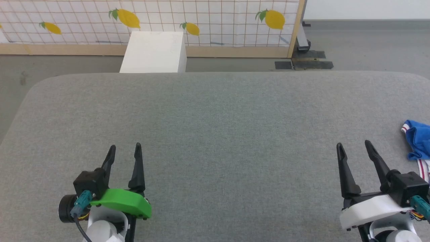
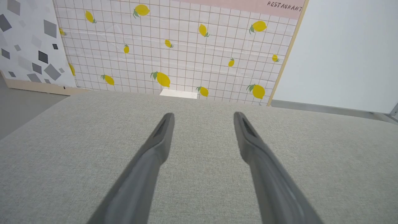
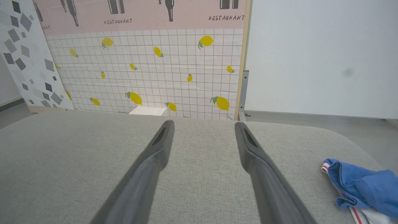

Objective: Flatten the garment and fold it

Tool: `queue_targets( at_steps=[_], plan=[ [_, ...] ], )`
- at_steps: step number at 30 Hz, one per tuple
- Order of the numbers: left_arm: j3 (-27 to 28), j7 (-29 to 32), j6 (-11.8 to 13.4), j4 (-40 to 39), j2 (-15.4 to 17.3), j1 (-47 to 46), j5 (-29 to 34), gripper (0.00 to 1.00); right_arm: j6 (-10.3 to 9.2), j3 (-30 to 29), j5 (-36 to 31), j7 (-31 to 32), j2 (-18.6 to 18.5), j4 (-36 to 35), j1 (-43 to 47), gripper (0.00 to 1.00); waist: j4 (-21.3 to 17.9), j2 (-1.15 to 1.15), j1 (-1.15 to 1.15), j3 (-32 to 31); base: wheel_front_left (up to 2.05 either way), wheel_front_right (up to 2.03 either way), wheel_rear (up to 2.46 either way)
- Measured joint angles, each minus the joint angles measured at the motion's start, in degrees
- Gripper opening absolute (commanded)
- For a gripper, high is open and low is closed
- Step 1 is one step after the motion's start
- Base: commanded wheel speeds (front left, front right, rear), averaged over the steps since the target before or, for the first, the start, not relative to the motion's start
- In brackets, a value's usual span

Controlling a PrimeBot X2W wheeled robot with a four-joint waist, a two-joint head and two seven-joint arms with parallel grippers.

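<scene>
Spread wide and empty, the left gripper (image 1: 124, 147) and right gripper (image 1: 353, 144) hang over a grey padded table (image 1: 215, 111); beside the right gripper, a bunched blue T-shirt (image 1: 419, 139) lies partly cut off.

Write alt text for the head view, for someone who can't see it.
A crumpled blue garment lies at the right edge of a grey fabric surface, beside the open right gripper. The open left gripper shows at lower left.
</scene>
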Motion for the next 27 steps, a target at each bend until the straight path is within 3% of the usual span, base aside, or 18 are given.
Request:
queue_targets(
  at_steps=[10, 11, 27],
  plan=[
    [-0.05, -0.03, -0.04, 0.0, -0.92, 0.23, 0.08, 1.0, 0.0, 0.58, 0.55, -0.41, 0.02, 1.58, 0.12, 1.0, 0.48, 0.0, 0.0, 0.06, 0.0, 0.0, 0.0],
    [-0.05, -0.13, -0.07, 0.07, -0.93, 0.24, 0.08, 0.0, 0.0, 0.62, 0.56, -0.41, 0.02, 1.68, 0.11, 0.0, 0.48, 0.0, 0.0, 0.08, 0.0, 0.0, 0.0],
    [0.07, 0.38, -0.01, -0.4, -0.92, 0.19, 0.13, 0.0, 0.01, 0.47, 0.45, -0.24, 0.01, 1.69, 0.11, 0.0, 0.41, 0.0, 0.0, 0.02, 0.0, 0.0, 0.0]
  ],
)
